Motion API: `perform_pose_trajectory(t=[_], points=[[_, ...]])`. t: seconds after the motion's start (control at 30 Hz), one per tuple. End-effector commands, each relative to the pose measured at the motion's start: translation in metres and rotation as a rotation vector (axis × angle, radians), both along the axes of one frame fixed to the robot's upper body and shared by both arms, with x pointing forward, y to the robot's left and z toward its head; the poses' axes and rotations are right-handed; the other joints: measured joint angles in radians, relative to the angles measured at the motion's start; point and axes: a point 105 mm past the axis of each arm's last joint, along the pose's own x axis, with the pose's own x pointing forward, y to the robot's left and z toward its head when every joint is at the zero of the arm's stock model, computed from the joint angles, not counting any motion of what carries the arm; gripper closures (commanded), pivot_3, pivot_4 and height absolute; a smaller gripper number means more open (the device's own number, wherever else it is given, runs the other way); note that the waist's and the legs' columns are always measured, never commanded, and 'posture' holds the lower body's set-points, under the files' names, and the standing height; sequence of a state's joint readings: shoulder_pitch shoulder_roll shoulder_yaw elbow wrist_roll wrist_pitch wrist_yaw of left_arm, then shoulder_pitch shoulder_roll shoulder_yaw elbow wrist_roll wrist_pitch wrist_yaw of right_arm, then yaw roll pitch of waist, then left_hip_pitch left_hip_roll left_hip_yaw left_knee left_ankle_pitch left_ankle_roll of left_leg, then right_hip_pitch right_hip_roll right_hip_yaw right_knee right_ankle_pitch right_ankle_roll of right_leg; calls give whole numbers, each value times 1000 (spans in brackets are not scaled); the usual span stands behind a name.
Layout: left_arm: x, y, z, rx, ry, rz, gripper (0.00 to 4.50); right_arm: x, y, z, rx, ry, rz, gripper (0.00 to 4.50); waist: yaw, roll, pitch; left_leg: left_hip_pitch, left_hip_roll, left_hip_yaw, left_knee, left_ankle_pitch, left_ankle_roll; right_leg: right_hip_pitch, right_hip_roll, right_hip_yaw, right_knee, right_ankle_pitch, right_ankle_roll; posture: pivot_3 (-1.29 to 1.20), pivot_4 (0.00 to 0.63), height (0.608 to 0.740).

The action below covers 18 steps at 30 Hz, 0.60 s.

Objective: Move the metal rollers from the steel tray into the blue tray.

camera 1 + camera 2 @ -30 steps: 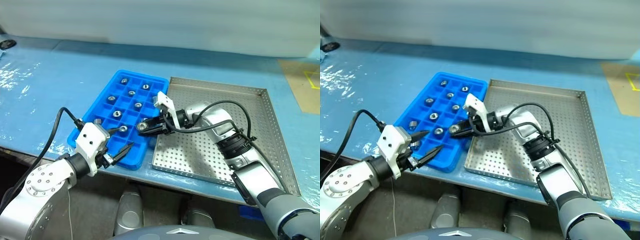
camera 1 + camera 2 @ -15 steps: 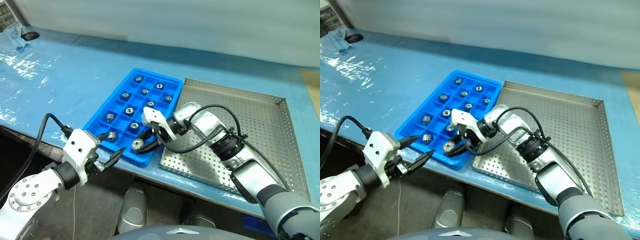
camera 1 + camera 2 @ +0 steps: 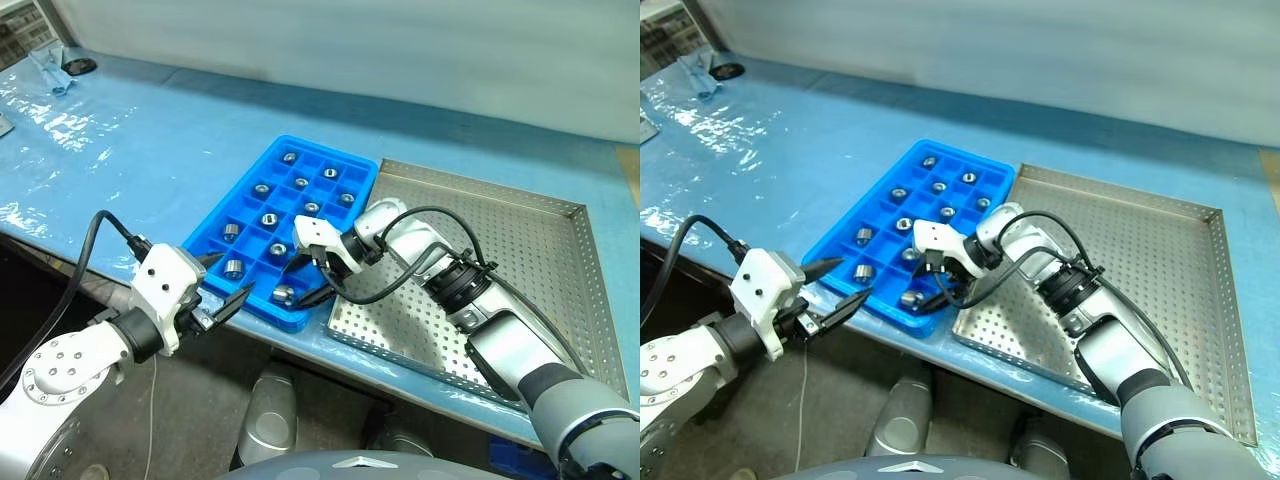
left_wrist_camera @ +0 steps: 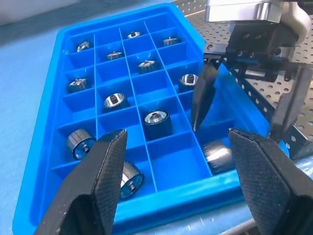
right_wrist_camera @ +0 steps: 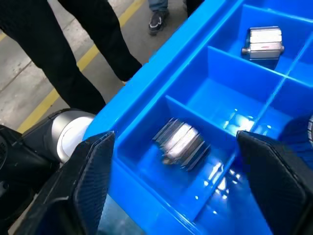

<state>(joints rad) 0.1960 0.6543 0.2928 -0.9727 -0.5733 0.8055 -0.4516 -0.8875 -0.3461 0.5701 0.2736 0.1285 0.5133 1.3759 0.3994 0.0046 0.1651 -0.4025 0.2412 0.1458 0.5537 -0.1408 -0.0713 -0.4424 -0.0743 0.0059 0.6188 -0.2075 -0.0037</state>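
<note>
The left gripper (image 3: 228, 300) hung open and empty off the blue tray's (image 3: 240, 208) near corner. Inside that near corner compartment lay a roller (image 3: 283, 294), with the right gripper (image 3: 317, 283) spread wide just above it, holding nothing. I judged the sound move was lifting straight up, clear of the dividers, before swinging back to the steel tray (image 3: 560, 300).

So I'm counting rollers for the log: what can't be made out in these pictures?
- Blue tray near right compartments: partly hidden by the right gripper in the eye views, so the count is unsure.
- Steel tray floor under the right arm: hidden in the eye views.
- Roller in the corner compartment: blurred in the right wrist view.
- Tray's near-left roller: partly hidden by a left gripper finger in the left wrist view.
</note>
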Motion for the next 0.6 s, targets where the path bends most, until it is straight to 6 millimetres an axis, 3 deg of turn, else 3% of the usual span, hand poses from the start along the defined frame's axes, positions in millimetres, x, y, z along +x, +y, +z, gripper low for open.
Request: perform_pose_trajectory(t=[0.03,0.2,0.27,0.47,0.6], points=[[9,-4,2,-41,-29,-2,1034,17,-4,31,197,41,-133,631,-4,0,0,0,0,0,0,0,0,0,0,0,0,0,0,506,150,740],[27,-11,7,-124,-74,-21,1034,42,-32,46,378,12,-386,631,-7,0,0,1,0,0,3,1,-1,0,0,0,3,2,-4,409,150,740],[36,-15,3,-127,-80,-46,1034,48,-53,42,424,-32,-505,631,-13,0,-1,1,0,0,4,1,-1,1,0,0,3,3,-5,366,150,740],[54,-39,-4,-160,-87,-167,1034,41,-98,27,438,-84,-710,631,-81,0,-1,-1,0,0,9,2,-4,2,0,0,4,4,-4,229,150,740],[68,-53,-4,-180,-110,-228,1034,38,-117,32,496,-137,-847,631,-152,0,-1,0,0,0,9,4,-6,2,0,0,5,4,-4,140,150,740]])
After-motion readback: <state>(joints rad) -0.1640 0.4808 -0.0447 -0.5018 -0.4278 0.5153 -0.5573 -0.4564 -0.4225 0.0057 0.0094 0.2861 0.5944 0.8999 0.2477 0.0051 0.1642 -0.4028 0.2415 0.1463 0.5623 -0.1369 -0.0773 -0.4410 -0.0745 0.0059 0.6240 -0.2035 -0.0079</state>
